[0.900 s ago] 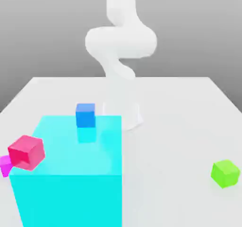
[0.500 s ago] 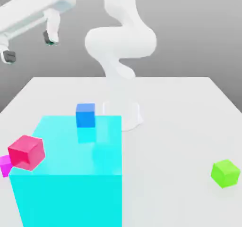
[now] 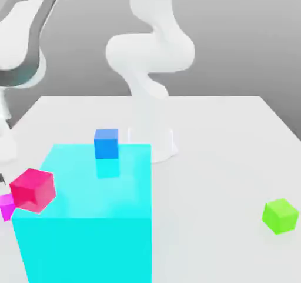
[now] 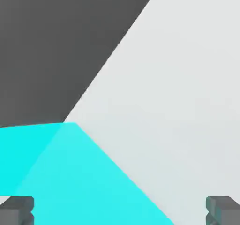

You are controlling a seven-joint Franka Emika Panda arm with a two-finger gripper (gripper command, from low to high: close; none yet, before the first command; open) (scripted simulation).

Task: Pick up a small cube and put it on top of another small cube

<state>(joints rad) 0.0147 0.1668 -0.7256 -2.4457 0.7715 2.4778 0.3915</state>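
The small magenta cube [image 3: 6,206], judged light and rigid, should be taken by opposite flat faces with the claw [image 4: 120,210] opened wide.

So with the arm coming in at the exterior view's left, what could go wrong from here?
1. The magenta cube sits half hidden behind the red cube and close beside the cyan block; the open jaws may have little room to straddle it.
2. The gripper hangs near the block, so a descent could clip its edge.
3. The red cube could be knocked or grabbed by mistake.
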